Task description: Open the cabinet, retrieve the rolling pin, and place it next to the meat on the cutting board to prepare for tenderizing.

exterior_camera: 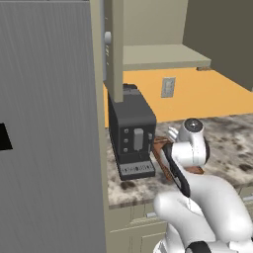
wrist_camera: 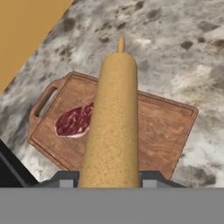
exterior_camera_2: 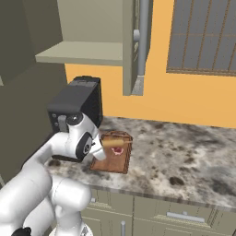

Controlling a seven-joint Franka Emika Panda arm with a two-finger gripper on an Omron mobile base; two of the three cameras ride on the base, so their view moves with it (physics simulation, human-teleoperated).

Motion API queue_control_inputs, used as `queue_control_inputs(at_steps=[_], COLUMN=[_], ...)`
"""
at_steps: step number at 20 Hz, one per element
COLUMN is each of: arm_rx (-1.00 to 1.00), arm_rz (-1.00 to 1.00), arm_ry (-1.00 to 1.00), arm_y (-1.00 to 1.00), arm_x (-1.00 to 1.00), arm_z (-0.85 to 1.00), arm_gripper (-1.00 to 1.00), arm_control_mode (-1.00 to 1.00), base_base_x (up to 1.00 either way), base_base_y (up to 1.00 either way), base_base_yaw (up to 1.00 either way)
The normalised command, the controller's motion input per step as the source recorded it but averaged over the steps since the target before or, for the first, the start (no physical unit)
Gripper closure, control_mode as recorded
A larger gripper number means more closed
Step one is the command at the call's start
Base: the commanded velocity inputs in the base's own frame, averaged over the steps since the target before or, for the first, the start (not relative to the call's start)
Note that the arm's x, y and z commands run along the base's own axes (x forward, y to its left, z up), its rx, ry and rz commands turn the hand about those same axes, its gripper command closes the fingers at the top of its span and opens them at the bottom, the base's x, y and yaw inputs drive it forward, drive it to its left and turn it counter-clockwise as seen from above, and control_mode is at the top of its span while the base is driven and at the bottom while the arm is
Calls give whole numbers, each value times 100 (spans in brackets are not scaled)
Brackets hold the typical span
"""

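The light-brown rolling pin (wrist_camera: 113,122) runs away from the camera in the hand view, and my gripper (wrist_camera: 109,180) is shut on its near end. It hangs above the reddish-brown cutting board (wrist_camera: 162,131), just right of the red marbled meat (wrist_camera: 74,121). From the right base view, the rolling pin (exterior_camera_2: 113,143) sticks out of my gripper (exterior_camera_2: 99,146) over the cutting board (exterior_camera_2: 115,162) and the meat (exterior_camera_2: 118,150). The cabinet (exterior_camera_2: 83,53) stands open above, with a bare shelf and its door (exterior_camera: 116,49) swung out.
A black coffee machine (exterior_camera: 131,133) stands on the speckled counter (exterior_camera_2: 184,152) just left of the board, close to my arm. A tall grey panel (exterior_camera: 49,148) walls off the left. The open door's edge and bar handle (exterior_camera_2: 144,37) hang above the board.
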Motion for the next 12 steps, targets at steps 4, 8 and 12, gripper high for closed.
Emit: queue_control_inputs(at_steps=[4, 8, 12], arm_rx=[0, 0, 0], arm_rz=[0, 0, 0], arm_ry=[0, 0, -1], arm_y=[0, -2, 0], arm_x=[1, 11, 12], arm_z=[-54, -44, -42], arm_gripper=[100, 100, 100], arm_control_mode=[-100, -100, -100], base_base_x=[0, 0, 0], base_base_y=[0, 0, 0], base_base_yaw=[0, 0, 0])
